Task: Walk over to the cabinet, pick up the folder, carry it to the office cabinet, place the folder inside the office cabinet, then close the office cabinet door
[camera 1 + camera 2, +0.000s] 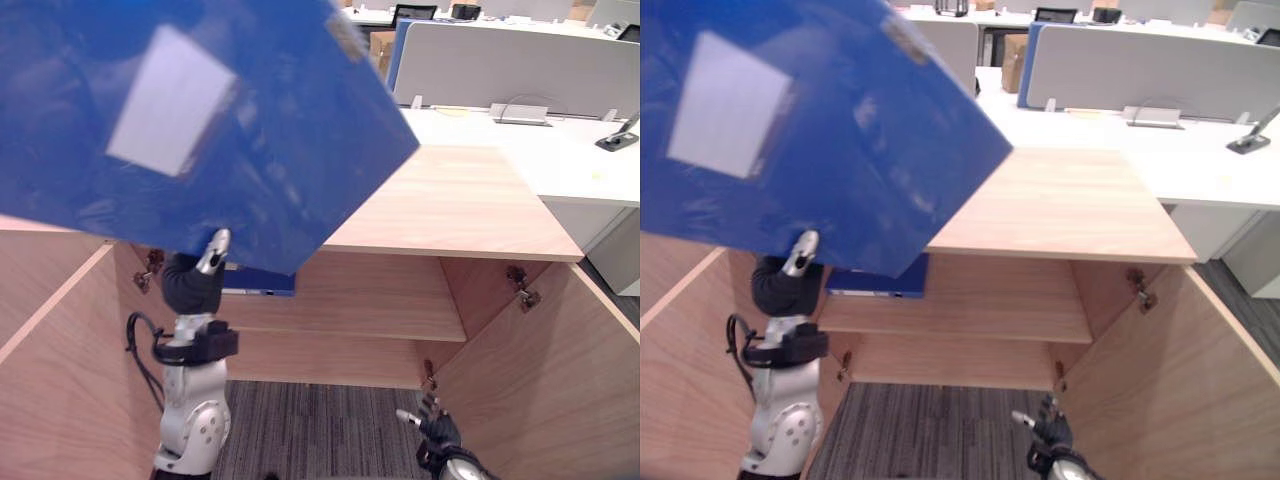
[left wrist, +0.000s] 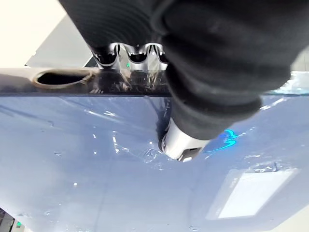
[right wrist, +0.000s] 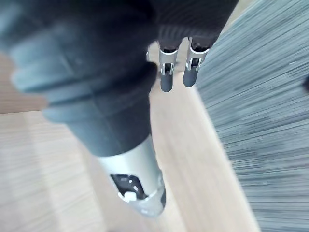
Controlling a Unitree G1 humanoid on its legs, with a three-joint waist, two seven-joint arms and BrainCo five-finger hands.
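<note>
A large blue folder [image 1: 250,130] with a white label is held up high, tilted, in front of the open office cabinet [image 1: 450,200]. My left hand [image 1: 195,280] grips its lower edge. In the left wrist view the fingers [image 2: 130,55] hook over the folder's edge and the thumb [image 2: 181,142] presses on its blue face [image 2: 87,174]. The folder hides the cabinet's upper left part. My right hand [image 1: 437,428] hangs low by the right door with straight fingers [image 3: 166,72], holding nothing.
Both cabinet doors stand open: the left door [image 1: 50,350] and the right door [image 1: 560,380]. Inside, a shelf [image 1: 350,320] carries another blue folder [image 1: 875,281] lying flat at its left end. Grey carpet [image 1: 320,430] lies below. A white desk [image 1: 560,160] with partitions stands behind.
</note>
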